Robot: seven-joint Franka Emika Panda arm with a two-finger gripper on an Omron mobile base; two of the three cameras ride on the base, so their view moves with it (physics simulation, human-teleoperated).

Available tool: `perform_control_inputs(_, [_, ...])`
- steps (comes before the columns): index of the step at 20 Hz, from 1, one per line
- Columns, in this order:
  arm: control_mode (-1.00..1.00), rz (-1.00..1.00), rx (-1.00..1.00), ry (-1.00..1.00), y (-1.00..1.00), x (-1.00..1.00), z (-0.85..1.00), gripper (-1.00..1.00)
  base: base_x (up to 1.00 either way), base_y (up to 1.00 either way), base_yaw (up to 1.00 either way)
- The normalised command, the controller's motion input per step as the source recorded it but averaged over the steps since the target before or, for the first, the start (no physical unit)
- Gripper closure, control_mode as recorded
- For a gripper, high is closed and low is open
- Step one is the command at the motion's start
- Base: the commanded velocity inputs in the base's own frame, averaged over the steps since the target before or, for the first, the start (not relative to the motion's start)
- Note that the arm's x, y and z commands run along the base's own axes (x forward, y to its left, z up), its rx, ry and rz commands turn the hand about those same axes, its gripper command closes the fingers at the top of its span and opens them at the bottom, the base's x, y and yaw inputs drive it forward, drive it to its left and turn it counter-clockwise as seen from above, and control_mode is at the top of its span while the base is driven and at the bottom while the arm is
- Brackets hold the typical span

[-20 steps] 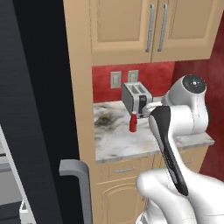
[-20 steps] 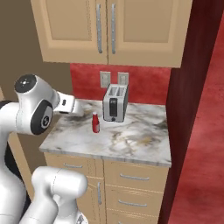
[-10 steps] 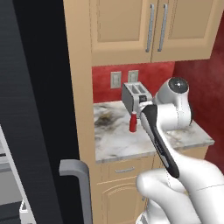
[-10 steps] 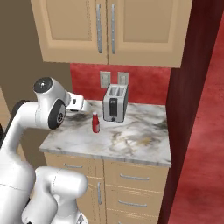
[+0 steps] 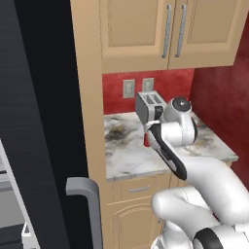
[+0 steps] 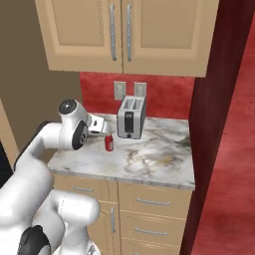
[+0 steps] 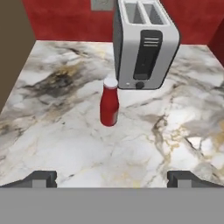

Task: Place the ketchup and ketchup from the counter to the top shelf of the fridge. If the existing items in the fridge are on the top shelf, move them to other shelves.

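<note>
Starting from your left in the hand view: the left fingertip [image 7: 41,178] pokes up at the bottom edge, and the right one sits way over on the other side, so your gripper [image 7: 112,179] is spread wide open with nothing in it. The ketchup bottle [image 7: 109,102] stands upright on the counter [image 7: 57,131], ahead of the jaws and roughly centred between them, just a touch toward the left finger. It's clearly apart from both tips, no contact at all. It's red with a paler cap.

Just right of the bottle and a little behind it you've got the toaster [image 7: 144,43], silver with a dark front panel, close beside the bottle, though I can't tell from here whether they touch. Behind that is the red wall with an outlet plate [image 7: 103,4] at the top edge.

In the left base view, the black fridge door [image 5: 34,121] with its grey handle [image 5: 87,204] fills your left side, then the counter, and the arm covers the upper part of the bottle.

The right base view gives you the bottle [image 6: 109,143] standing just off the toaster's front left corner, with the arm's wrist reaching toward it from the left. Cabinets [image 6: 124,32] hang overhead, drawers [image 6: 149,201] sit below the counter.
</note>
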Motion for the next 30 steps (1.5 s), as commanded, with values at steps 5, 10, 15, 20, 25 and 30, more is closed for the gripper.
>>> perform_control_inputs(5, [-1.0,0.0,0.0,0.08,-0.01,0.59,-0.36,-1.0,0.0,0.0,0.0])
perform_control_inputs(10, [-1.0,0.0,0.0,0.03,0.0,0.42,-0.33,-1.0,0.0,0.0,0.0])
perform_control_inputs(15, [-1.0,0.0,0.01,0.0,0.0,0.23,-0.2,-1.0,0.0,0.0,0.0])
perform_control_inputs(20, [-1.0,0.0,0.04,0.0,-0.01,0.28,-0.22,-1.0,0.0,0.0,0.0])
perform_control_inputs(25, [-1.0,0.0,0.03,0.0,-0.03,0.44,-0.18,-1.0,0.0,0.0,0.0])
perform_control_inputs(30, [-1.0,0.0,0.0,0.0,0.0,0.43,-0.18,-1.0,0.0,0.0,0.0])
